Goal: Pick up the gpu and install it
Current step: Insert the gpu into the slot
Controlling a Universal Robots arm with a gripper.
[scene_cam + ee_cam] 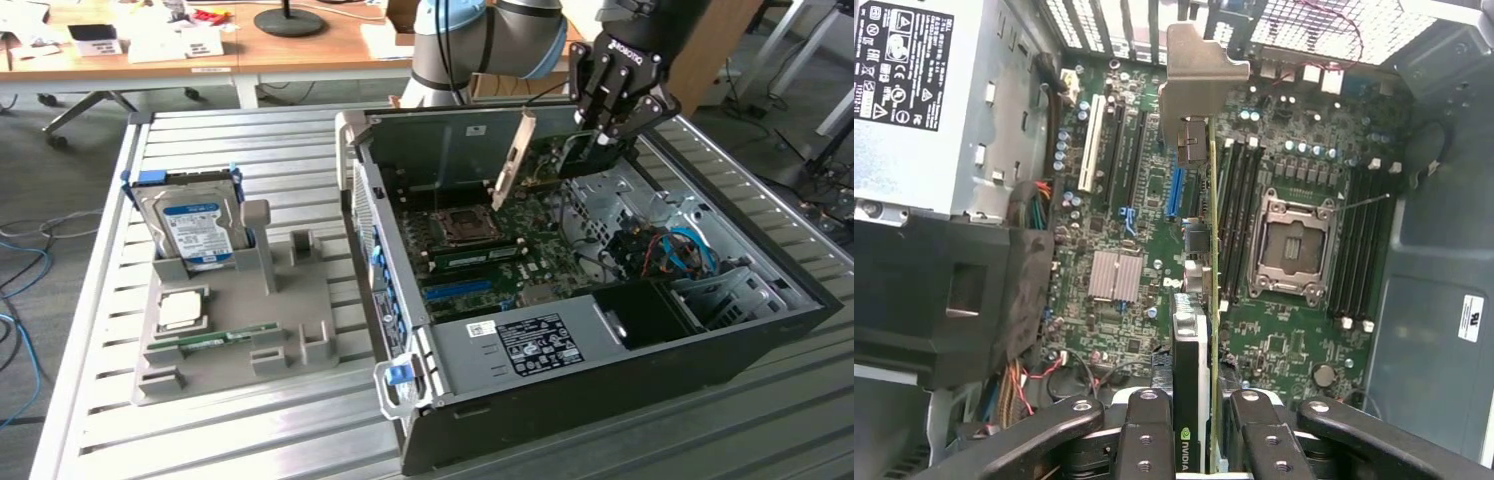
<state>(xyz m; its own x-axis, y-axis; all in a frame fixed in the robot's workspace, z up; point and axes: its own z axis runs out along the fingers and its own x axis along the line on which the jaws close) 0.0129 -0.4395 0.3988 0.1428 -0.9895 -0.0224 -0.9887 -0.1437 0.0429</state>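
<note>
Gripping the gpu [1192,345] edge-on, our half-closed gripper [1199,445] holds it above the motherboard [1119,215], clear of the computer case [561,410] walls.

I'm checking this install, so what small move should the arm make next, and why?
Probably a small sideways shift to line the gpu up with the blue slot before lowering. The gripper is shut on it, holding it on edge above the motherboard, not seated. Its edge looks offset from that slot, though the viewing angle leaves that uncertain.
</note>
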